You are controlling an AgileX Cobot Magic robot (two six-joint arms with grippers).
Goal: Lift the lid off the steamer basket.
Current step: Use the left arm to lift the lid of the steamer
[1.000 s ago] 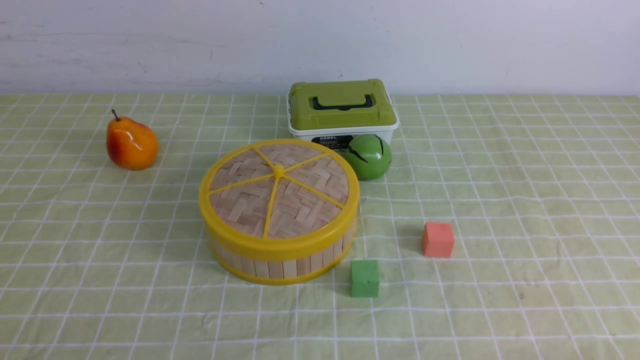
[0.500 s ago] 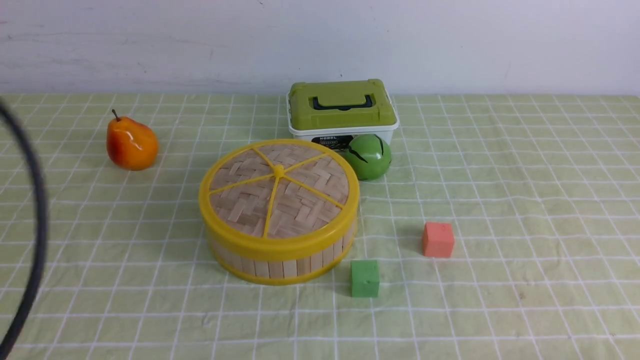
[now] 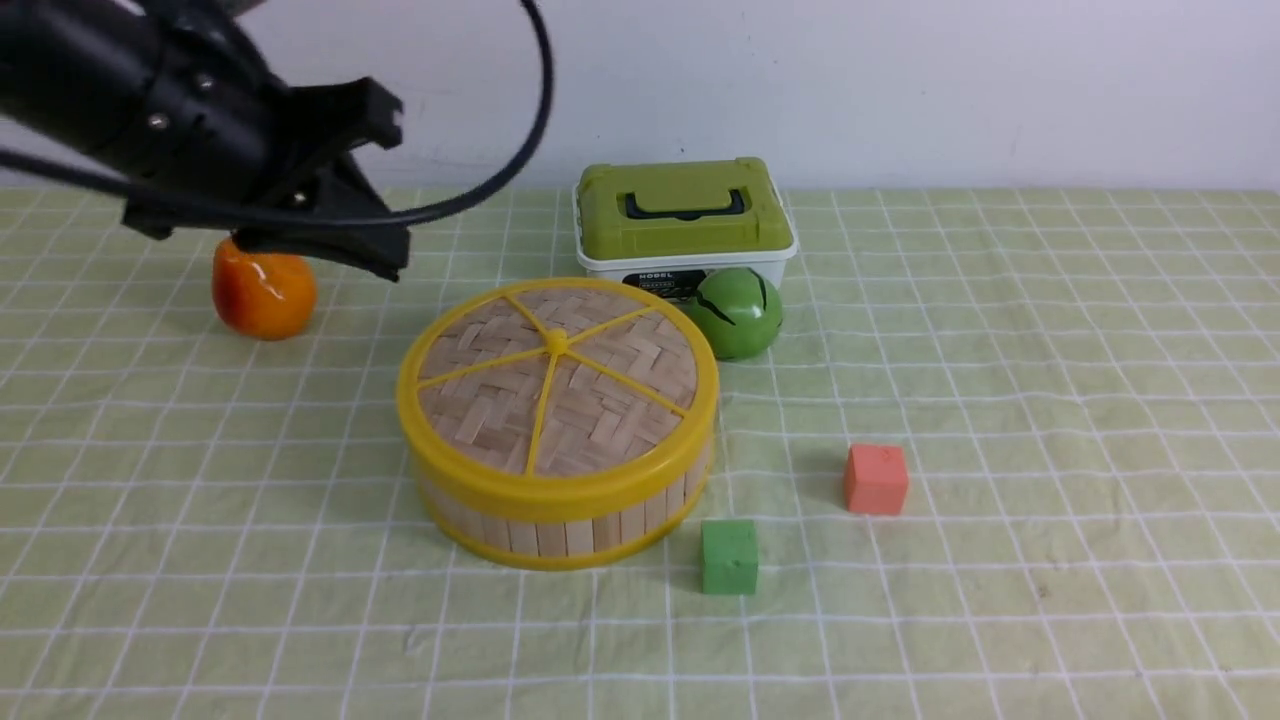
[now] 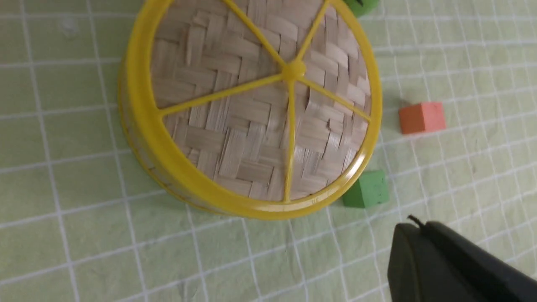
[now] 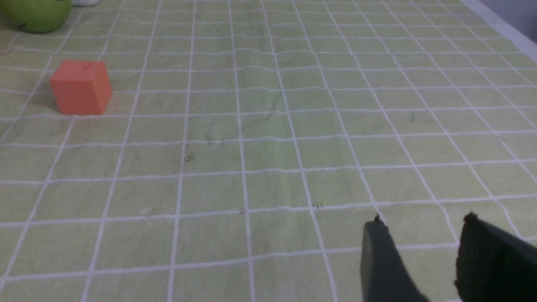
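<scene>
1. The lid (image 3: 557, 385) sits seated on the steamer basket (image 3: 575, 535), mid-table, just in front of the green-lidded box (image 3: 680, 210).
2. The left gripper (image 3: 392, 183) hangs above and to the left of the lid, jaws shut, empty. The right gripper (image 5: 423, 222) has its jaws slightly apart, empty.
3. The lid is probably light and stiff, and its plastic rim may be slick. Grip it at the rim; the centre knob looks small.
</scene>
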